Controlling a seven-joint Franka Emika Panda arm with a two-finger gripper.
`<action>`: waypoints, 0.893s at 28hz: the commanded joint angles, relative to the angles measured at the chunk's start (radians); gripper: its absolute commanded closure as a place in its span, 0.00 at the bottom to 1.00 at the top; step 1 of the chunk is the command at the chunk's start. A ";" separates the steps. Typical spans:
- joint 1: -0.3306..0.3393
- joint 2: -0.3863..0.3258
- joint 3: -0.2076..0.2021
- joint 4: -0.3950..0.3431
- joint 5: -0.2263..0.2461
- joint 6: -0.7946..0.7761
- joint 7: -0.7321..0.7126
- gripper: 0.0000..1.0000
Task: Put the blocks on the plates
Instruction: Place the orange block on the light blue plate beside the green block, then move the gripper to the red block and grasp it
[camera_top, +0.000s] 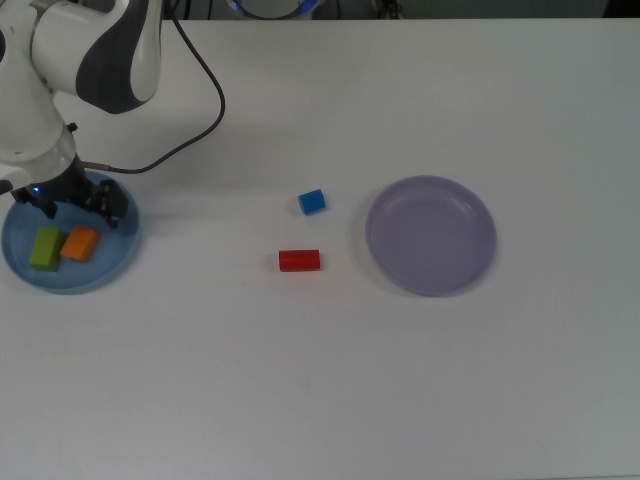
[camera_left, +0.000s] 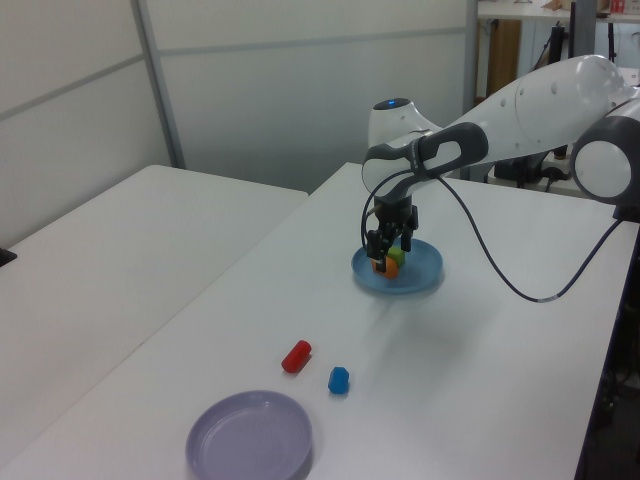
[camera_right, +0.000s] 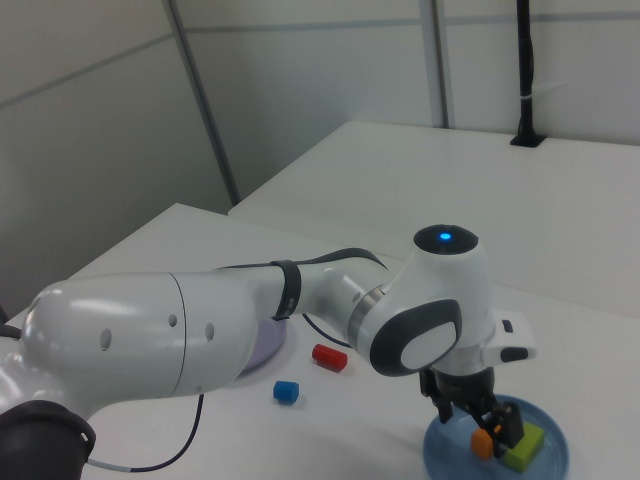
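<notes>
Orange block is seen lying beside the green block on the blue plate; the jaws are spread just above. A careless lift could nudge either off.

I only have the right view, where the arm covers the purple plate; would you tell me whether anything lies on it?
Observer: No. The top view shows the purple plate empty; the red block and blue block lie on the table, to the top view's left of it.
Operator: Thank you. The blue plate is cut off at my bottom edge; does it hold anything besides two blocks?
Observer: No, only the green block and orange block, side by side in the blue plate.
Operator: Is the gripper holding the orange one?
Observer: No. In the top view the gripper is open and the orange block lies clear of its fingers.
</notes>
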 joint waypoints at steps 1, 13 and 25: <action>0.038 -0.020 0.015 0.001 0.005 0.003 -0.008 0.00; 0.124 -0.038 0.159 0.004 0.007 -0.002 0.066 0.00; 0.249 -0.026 0.189 -0.004 -0.006 -0.012 0.150 0.00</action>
